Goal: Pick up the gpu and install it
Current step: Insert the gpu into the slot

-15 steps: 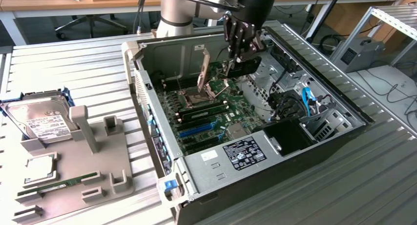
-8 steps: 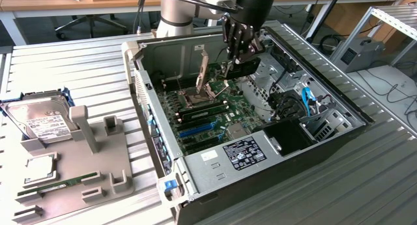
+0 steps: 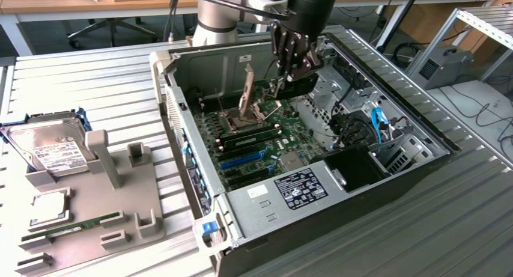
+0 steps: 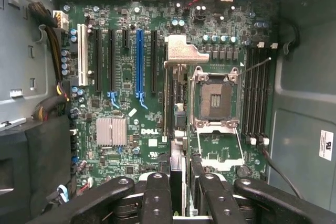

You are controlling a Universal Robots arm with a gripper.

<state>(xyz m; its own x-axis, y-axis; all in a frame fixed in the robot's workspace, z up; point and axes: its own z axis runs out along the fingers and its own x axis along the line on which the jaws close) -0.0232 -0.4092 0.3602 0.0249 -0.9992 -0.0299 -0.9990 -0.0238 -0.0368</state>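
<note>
Gpu (image 4: 176,129) is pinched edge-on by gripper (image 4: 178,182) above motherboard (image 4: 126,103); insertion step judged underway, alignment with blue PCIe slot (image 4: 139,61) required.

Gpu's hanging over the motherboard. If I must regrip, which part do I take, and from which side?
Pinch the gpu across its two flat faces at the upper long edge, coming from above, as the gripper does now. It stands on edge, thin; keep off the bracket end and the slot edge facing the motherboard.

Wooden desks (image 3: 80,3) behind — office chair (image 3: 112,27) (dark floor).
</note>
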